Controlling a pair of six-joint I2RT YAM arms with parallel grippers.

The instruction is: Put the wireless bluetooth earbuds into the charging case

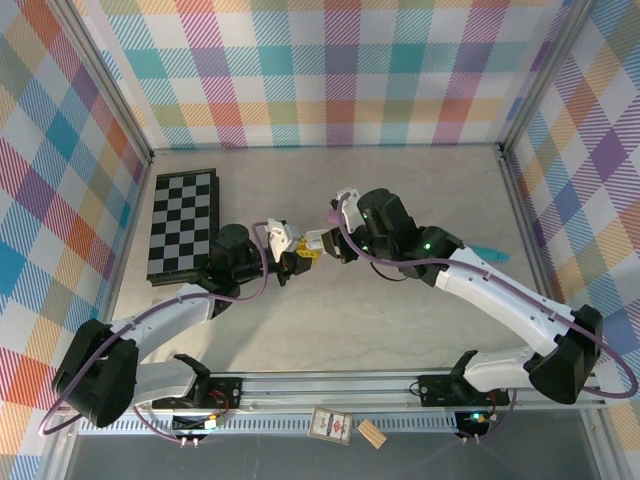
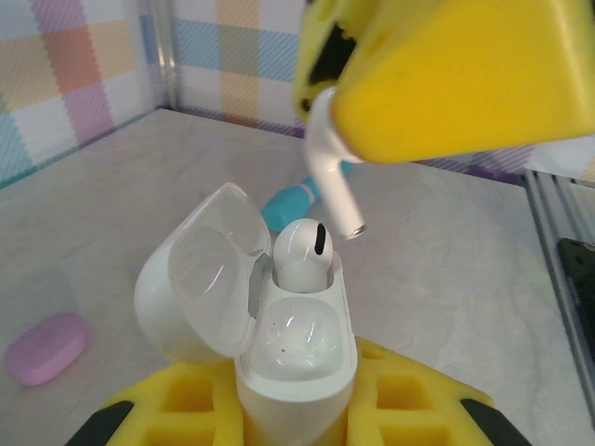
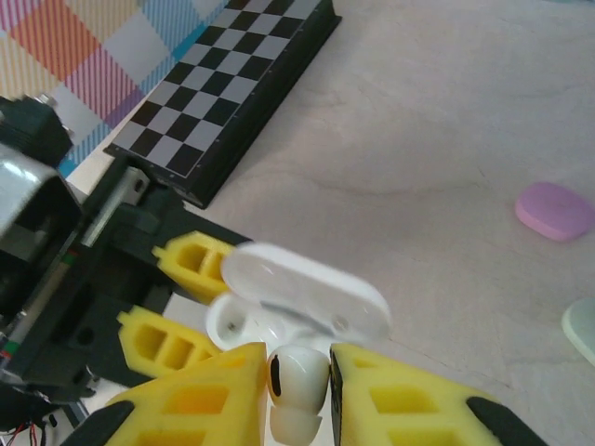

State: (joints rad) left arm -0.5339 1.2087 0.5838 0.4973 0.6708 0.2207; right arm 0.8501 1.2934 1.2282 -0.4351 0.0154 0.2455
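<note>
Bright, even light — soft glare on the charging case [image 2: 296, 358].

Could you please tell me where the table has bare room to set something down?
Free: the back strip of the beige table, between the black-and-white checkered board and the right wall; and the near middle, ahead of the front rail. Crowded: the centre, where the left gripper holds the open white charging case and the right gripper a white earbud.

No readable text, brand, number or sign anywhere. Small card [image 1: 330, 426] just in front of near rail [image 1: 330, 385]: print too small to read.
</note>
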